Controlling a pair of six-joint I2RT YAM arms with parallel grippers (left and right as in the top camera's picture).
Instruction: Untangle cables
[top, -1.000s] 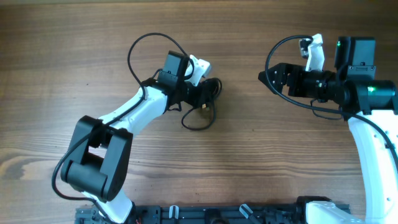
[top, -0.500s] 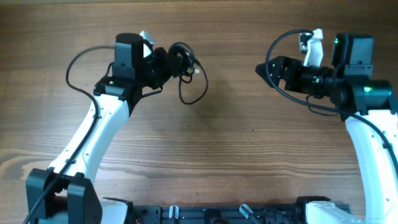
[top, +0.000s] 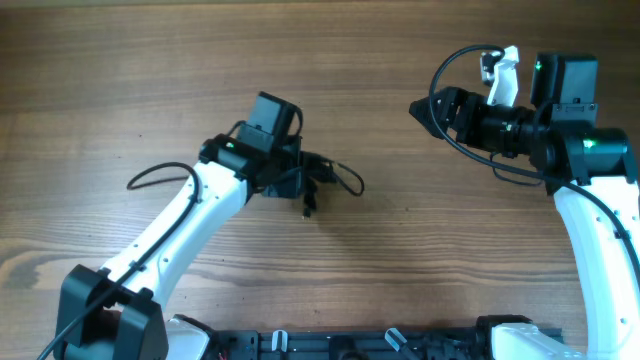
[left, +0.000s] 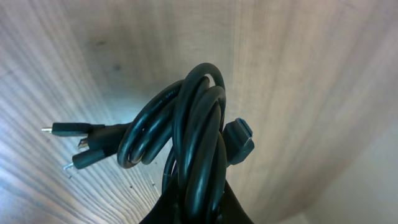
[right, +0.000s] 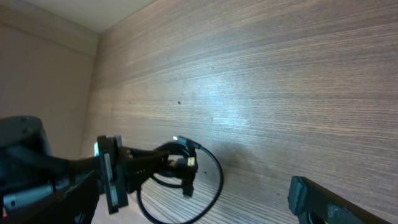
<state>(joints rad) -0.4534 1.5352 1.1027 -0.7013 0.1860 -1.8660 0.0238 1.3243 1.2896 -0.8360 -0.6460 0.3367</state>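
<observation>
We are starting at the left gripper (top: 300, 172). It is clamping shut on the cables (top: 326, 178), and in the left wrist view its dark jaws are closing together around the base of the bunch (left: 194, 140). The bunch is sitting just left of the table's middle and is running out from the jaws towards 3 o'clock. That gives a long axis lying roughly 9 to 3 in the overhead view. One free loop (top: 350, 182) is reaching furthest to 3 o'clock. One plug end (top: 308, 210) is hanging off towards 6 o'clock. In the wrist view, several turns are lying tight against one another, with a broad plug (left: 239, 142) beside them and thin plugs (left: 68, 130) trailing off to 9 o'clock.

The right gripper (top: 419, 107) is standing wide apart and holding nothing, with its tips pointing to 9 o'clock. From it the bunch is lying at about 8 o'clock, well apart. We are judging it the free gripper for taking the loop.

Nothing is standing on the table (top: 400, 270) between the two grippers. The left arm's own wire (top: 150, 178) is curling away at 9 o'clock, out of the path. We cannot tell whether the bunch is touching the wood.
</observation>
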